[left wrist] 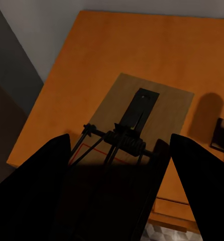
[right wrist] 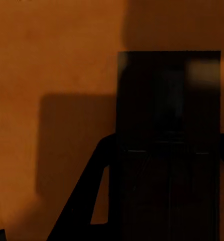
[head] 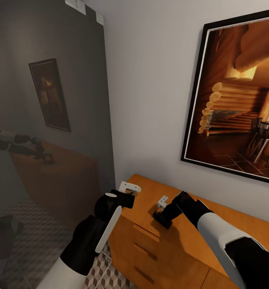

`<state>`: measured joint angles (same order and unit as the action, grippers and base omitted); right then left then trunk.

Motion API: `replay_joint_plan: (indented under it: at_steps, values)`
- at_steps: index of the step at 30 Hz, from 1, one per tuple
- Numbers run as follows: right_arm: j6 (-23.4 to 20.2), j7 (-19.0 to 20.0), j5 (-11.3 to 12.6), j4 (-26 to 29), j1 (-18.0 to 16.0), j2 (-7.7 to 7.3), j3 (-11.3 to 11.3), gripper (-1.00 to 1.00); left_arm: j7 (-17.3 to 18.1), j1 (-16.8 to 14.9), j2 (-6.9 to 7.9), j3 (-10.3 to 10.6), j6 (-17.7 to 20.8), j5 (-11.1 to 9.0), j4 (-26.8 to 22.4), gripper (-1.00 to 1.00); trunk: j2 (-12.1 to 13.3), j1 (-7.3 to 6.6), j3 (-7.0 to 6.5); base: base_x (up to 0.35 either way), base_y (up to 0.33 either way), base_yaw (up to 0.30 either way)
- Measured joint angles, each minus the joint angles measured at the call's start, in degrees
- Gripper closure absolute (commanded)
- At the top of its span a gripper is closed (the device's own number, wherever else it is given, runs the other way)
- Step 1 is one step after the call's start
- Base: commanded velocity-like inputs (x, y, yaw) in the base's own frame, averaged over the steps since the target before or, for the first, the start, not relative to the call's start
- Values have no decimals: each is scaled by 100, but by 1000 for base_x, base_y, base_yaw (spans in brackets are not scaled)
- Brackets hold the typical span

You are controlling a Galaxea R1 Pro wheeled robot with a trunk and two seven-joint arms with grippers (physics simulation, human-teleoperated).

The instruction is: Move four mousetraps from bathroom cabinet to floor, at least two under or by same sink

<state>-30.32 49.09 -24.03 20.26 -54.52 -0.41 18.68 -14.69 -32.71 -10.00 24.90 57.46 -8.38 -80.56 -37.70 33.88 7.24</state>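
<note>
The cabinet [head: 214, 224] is standing against the wall under a painting [head: 239, 96]. A mousetrap [left wrist: 142, 118] is lying on its top between the released left gripper [left wrist: 119, 165]. The right gripper [head: 163, 218] is pressing down nearby; its jaws' state I cannot tell.

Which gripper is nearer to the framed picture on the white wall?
Right. The right gripper is over the cabinet top below the framed picture; the left gripper is at the cabinet's far-left corner.
</note>
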Motion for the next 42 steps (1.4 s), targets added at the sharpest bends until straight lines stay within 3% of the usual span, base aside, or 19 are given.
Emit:
replay_joint_plan:
  at_steps: [19,31,42]
  values:
    - [-6,-5,6,1,0,0,-1,100,0,0,0,11,-9,-10,0,100,0,0,0,0,0,0]
    - [17,-10,-43,-63,6,-1,11,100,0,0,0,298,-9,-11,-8,100,484,-262,-214,0,0,0]
    - [21,-8,-43,-63,6,-1,11,100,0,0,0,324,-9,-9,-3,100,927,-505,-413,0,0,0]
